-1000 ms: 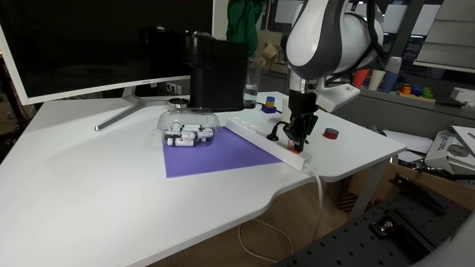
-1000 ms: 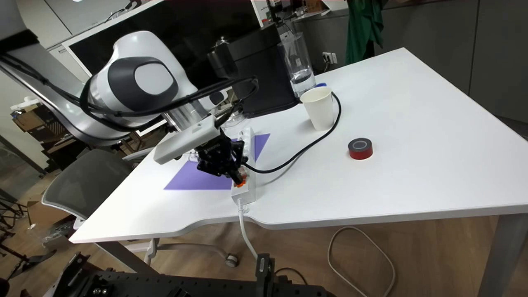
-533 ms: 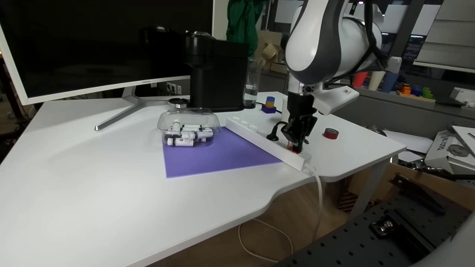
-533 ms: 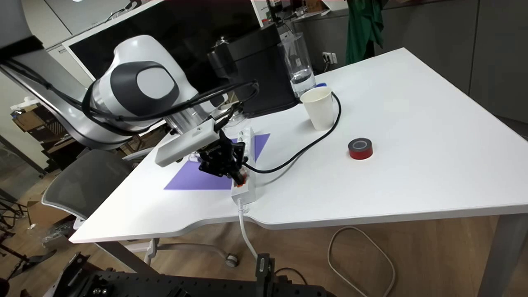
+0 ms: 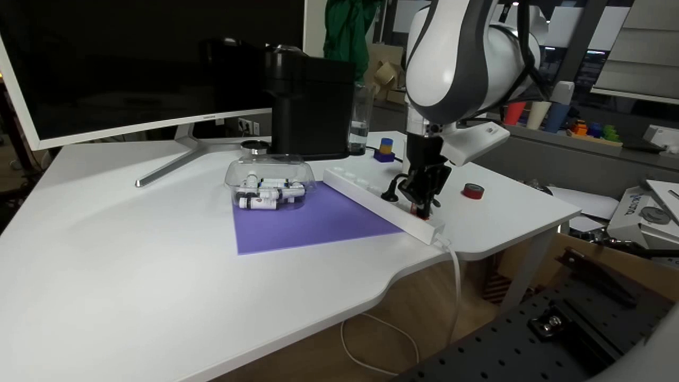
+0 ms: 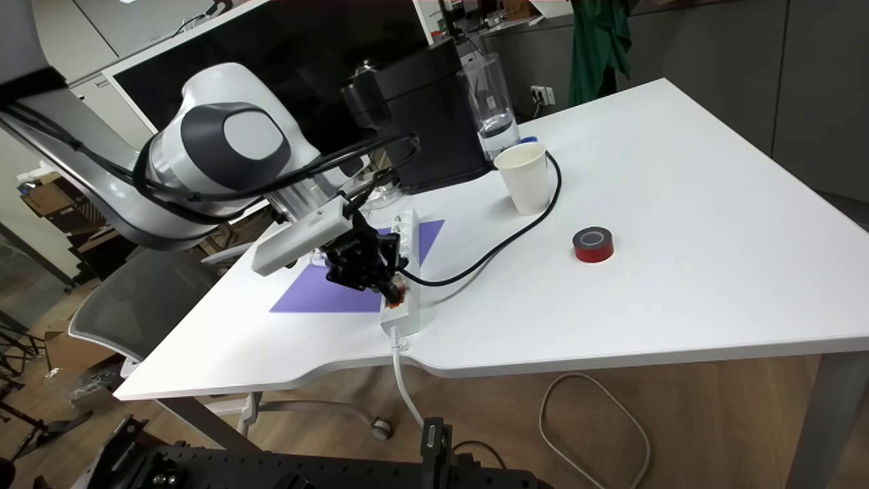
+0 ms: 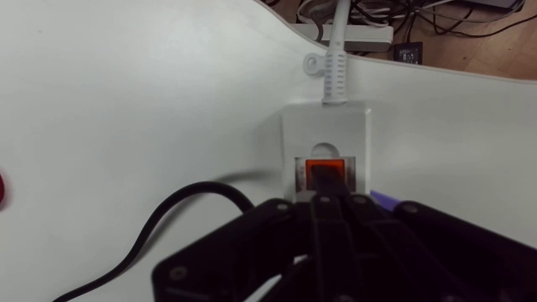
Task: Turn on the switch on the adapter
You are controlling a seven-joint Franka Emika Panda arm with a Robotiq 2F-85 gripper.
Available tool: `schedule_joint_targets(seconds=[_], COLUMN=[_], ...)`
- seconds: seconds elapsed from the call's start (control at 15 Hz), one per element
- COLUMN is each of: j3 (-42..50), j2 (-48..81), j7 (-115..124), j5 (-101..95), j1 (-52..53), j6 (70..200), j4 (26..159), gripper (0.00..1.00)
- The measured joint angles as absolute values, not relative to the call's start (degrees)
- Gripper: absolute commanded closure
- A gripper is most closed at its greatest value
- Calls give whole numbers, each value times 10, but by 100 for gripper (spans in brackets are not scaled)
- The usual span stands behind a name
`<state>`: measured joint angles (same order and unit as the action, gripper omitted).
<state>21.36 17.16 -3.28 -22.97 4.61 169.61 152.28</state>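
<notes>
The adapter is a long white power strip [image 5: 379,204] on the white table; it also shows in the other exterior view [image 6: 402,319] and the wrist view [image 7: 327,126]. Its orange switch [image 7: 325,162] sits near the end where the white cord enters, under a clear frame. A bit of the switch's orange shows in an exterior view [image 6: 396,303]. My gripper [image 7: 329,173] is shut, with nothing seen between its fingers. Its tips are over the switch and appear to touch it. They hide most of the switch. The gripper points down in both exterior views [image 5: 423,213] [image 6: 394,296].
A black plug [image 5: 390,194] with a black cable [image 6: 492,251] sits in the strip beside my gripper. A white cup [image 6: 526,180], red tape roll [image 6: 593,246], purple sheet [image 5: 318,223], clear box of small bottles [image 5: 270,183] and black coffee machine [image 5: 315,106] stand around.
The arm has come down slightly and the gripper has shifted a little left in an exterior view. The switch's orange looked brighter a second ago. The gripper stays shut.
</notes>
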Motion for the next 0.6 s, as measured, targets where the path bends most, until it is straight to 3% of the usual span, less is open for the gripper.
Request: schedule_joint_targets(seconds=[0.4,0.6], j3=[372,405], j2=[213,226], j7=[164,202], j5=[-359,-357], j1=[235,289], j6=[1695,1684], j4=[1510,1508], gripper=[100,100])
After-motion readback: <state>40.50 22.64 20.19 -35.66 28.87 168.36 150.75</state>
